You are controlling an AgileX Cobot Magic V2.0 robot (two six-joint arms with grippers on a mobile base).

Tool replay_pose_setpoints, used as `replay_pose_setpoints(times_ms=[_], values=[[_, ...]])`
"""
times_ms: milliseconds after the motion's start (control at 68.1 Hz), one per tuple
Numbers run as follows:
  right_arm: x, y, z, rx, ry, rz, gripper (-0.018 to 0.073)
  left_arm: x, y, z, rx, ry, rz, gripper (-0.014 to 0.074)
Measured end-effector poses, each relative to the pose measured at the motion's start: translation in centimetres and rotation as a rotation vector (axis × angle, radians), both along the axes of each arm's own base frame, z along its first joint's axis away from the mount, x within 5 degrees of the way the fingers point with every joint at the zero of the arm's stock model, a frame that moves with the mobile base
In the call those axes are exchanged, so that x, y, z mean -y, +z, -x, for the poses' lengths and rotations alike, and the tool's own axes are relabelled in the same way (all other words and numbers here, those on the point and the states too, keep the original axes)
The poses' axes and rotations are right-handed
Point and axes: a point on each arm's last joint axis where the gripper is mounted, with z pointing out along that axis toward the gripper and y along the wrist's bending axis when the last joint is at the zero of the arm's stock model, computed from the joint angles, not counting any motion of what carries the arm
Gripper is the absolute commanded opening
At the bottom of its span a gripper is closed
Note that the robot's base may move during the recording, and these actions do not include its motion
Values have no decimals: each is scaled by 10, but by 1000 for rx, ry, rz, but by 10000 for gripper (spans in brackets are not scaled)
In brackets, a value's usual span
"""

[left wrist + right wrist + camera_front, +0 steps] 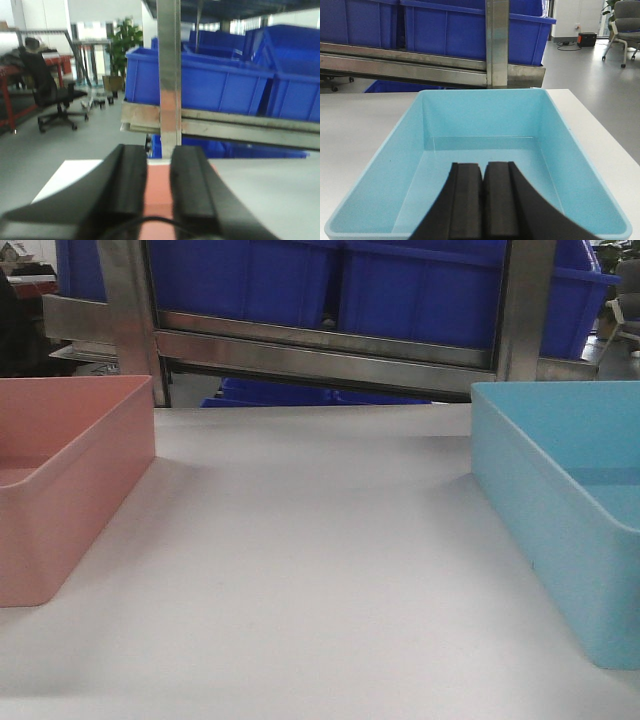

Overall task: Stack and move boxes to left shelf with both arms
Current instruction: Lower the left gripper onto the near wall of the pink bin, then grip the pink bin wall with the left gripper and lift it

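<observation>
Right gripper (482, 172): fingers nearly touching, empty, over light blue box (485, 115). Left gripper (159, 160): narrow gap, salmon pink box (159, 195) showing through (grip unclear). Boxes well apart on white table (320, 570). Beyond: steel post (169, 75), rack rail (320, 355), dark blue bins (400, 290).

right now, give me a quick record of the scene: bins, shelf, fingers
pink bin: upright on table, left side
blue bin: upright on table, right side, empty
stacking: not yet done, bins apart
shelf rail: behind table, dark blue bins on it
left fingers: apart, pink in the gap, grip unclear
right fingers: together, over blue bin's near end
</observation>
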Motion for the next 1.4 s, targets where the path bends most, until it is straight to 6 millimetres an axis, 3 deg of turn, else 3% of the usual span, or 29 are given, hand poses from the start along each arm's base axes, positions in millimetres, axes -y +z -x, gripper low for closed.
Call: replay_pose_setpoints(times_ms=[117,308,470,573,749,940,1160,1263,1395], values=[[0,0,0,0,0,0,52,2,22,-40,-171,-7,-13,473],[0,0,0,0,0,0,52,-3,34,-106,-505,18,-22,487],[0,0,0,0,0,0,52,-39,46,-157,-715,128,-14,487],[0,0,0,0,0,0,52,-65,42,-187,-820,148,-29,484],[0,0,0,0,0,0,52,-90,2,-234,-990,129,-39,479],[0,0,0,0,0,0,52,-102,-70,-277,-1176,72,-26,479],[0,0,0,0,0,0,52,-108,-128,-298,-1300,49,4,470],[0,0,0,0,0,0,52,-109,-147,-302,-1337,43,14,375],[0,0,0,0,0,0,52,-109,-149,-305,-1330,45,15,137]])
